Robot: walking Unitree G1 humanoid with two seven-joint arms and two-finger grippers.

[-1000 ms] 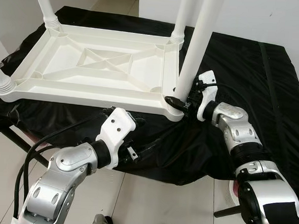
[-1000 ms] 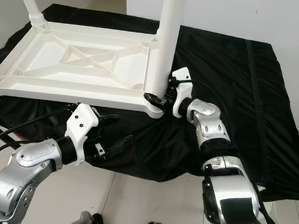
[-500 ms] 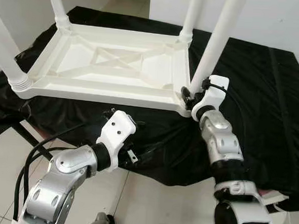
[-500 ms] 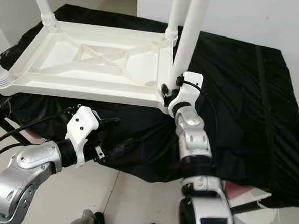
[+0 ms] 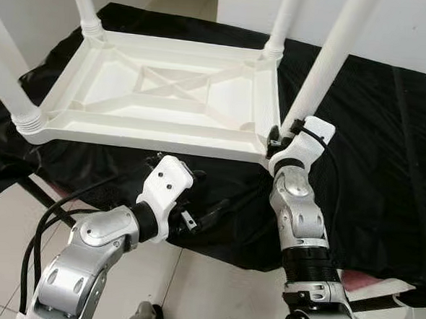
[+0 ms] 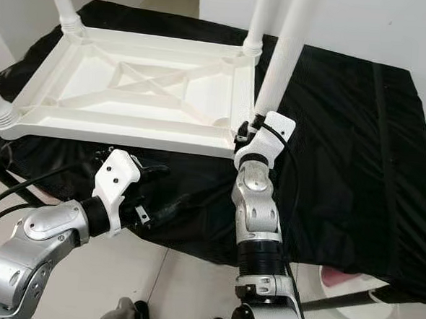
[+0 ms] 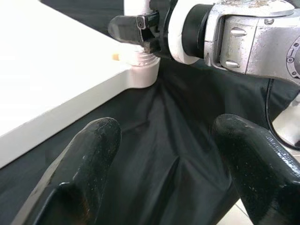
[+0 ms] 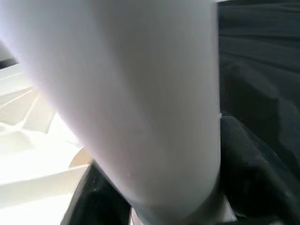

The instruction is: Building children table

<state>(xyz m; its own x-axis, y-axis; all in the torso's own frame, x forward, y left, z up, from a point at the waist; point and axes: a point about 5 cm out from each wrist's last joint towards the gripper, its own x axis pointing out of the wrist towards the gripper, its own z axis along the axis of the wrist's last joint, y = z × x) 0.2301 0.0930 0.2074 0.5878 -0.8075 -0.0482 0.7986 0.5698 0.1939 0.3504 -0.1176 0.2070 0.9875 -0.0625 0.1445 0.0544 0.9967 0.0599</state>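
Right gripper (image 5: pixel 278 138), centre frame, clamps the white plastic table leg (image 5: pixel 326 65) at its base | leg axis rises upper right | our left gripper (image 5: pixel 208 211) wide, lower centre, farther.

Silver jointed arms lower frame, ribbed black bands at joints. White wrist housings with small dark screws. Black cables looping lower left. Left gripper (image 7: pixel 164 164): long black scuffed fingers (image 7: pixel 89 159).
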